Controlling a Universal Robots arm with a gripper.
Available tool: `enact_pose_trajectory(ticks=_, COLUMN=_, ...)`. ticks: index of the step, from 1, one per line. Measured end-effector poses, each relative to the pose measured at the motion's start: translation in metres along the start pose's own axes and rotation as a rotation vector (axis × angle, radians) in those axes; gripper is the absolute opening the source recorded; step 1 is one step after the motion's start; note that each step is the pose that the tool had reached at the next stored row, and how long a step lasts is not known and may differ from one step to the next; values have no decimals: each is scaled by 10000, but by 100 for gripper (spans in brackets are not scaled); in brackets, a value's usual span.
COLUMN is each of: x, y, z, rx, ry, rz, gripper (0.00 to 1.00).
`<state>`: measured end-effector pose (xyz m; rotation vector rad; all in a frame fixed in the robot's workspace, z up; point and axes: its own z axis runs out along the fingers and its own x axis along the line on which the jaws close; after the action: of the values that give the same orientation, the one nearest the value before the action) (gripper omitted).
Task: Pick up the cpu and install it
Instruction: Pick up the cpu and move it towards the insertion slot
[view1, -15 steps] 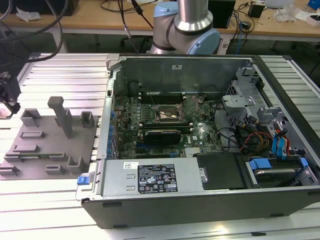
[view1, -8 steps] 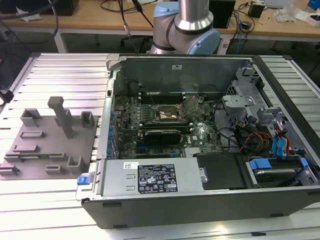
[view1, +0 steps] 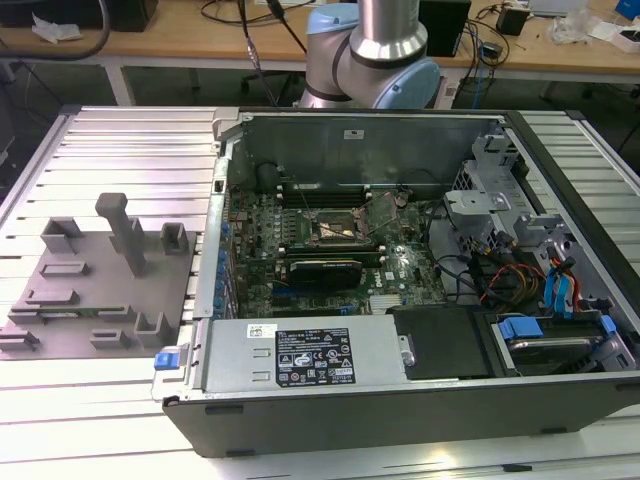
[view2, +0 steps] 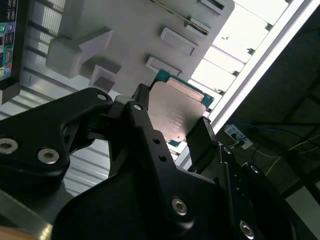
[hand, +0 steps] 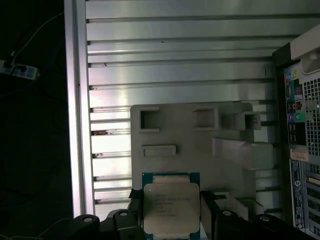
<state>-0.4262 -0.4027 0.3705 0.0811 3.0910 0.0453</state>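
The slatted worktop (view1: 120, 150) spreads wide around the grey tray (view1: 95, 285), so I have room; the computer case (view1: 400, 420) raises its walls beside the tray. In the first wrist view my hand (hand: 170, 217) pinches the cpu (hand: 170, 207) above the tray's edge: picked, I judge, not yet installed.

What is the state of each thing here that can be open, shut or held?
cpu: held in the gripper, above the tray.
gripper: shut on the cpu.
case: open, inside exposed.
socket: open, frame tilted up.
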Motion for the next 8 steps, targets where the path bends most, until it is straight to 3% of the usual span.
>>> enact_pose_trajectory(ticks=4, x=-5, y=9, z=-100, rx=-1, ry=-16, rz=-1, gripper=55)
enact_pose_trajectory(ticks=8, x=-11, y=30, z=-261, rx=-2, ry=-41, rz=-1, gripper=55)
